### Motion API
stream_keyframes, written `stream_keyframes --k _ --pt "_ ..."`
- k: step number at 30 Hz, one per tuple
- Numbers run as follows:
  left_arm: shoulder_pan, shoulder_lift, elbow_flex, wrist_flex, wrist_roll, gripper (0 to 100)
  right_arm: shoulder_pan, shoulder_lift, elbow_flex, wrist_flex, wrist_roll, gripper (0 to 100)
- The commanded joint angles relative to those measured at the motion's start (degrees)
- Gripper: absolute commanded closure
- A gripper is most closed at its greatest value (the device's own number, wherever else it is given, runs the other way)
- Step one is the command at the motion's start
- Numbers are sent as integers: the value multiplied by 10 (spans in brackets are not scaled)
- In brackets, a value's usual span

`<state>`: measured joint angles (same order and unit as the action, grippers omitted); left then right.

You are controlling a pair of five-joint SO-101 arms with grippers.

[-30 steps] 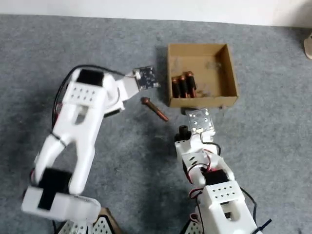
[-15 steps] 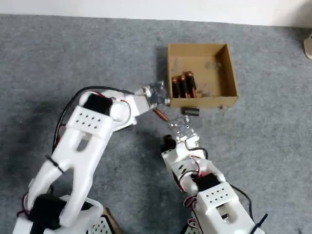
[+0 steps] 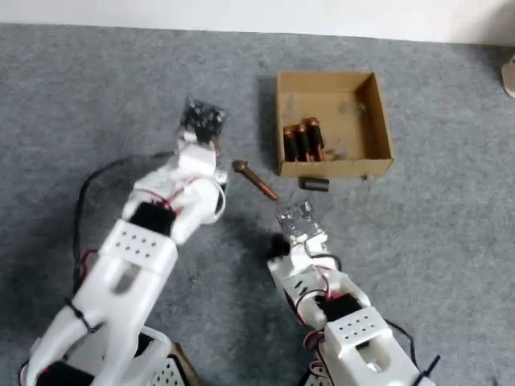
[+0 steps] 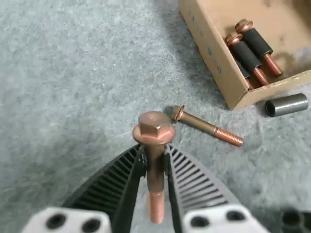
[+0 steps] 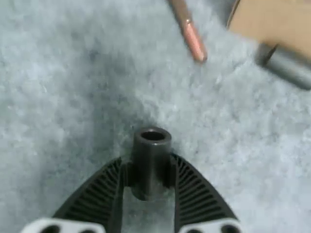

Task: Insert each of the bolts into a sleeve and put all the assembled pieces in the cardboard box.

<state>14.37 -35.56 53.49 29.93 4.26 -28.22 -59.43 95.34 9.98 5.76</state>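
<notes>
The right pincer [image 5: 151, 169] is gripping a dark sleeve [image 5: 152, 145] between its ribbed fingers, the hollow end facing up. Beyond it, a copper bolt [image 5: 187, 30] is lying on the grey counter [image 5: 63, 73], and a second sleeve [image 5: 285, 62] is lying just beside the cardboard box [image 5: 272, 18].

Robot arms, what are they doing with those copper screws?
They are pairing bolts with sleeves. The left gripper is shut on a copper bolt, and the right gripper is shut on a dark sleeve. A spare bolt and a spare sleeve lie on the grey mat beside the cardboard box, which already holds three assembled pieces.
</notes>
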Motion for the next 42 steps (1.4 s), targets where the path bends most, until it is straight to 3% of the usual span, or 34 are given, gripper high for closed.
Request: stream_keyframes --k 1,3,8,13,18,20,28,33,40,42 --pt "34 -58 58 -131 6 990 -5 -11 61 -192 3 994" --pt "45 -91 85 -180 6 990 -2 -6 80 -248 3 994" --pt "58 -182 139 -281 7 990 -2 11 86 -278 3 994" --pt "58 -257 184 -333 17 993 -2 41 86 -316 4 994" --pt "53 -279 204 -334 240 990 -5 81 86 -378 5 994" --pt "54 -279 204 -336 276 990 -8 101 86 -392 5 994" --pt "83 -279 212 -338 247 993 -33 148 86 -436 7 994" --pt "120 -279 230 -338 172 993 -34 147 86 -438 7 994" --pt "122 -279 236 -334 155 993 -33 147 86 -438 7 994" --pt "124 -278 245 -334 111 993 -33 147 86 -438 7 994"
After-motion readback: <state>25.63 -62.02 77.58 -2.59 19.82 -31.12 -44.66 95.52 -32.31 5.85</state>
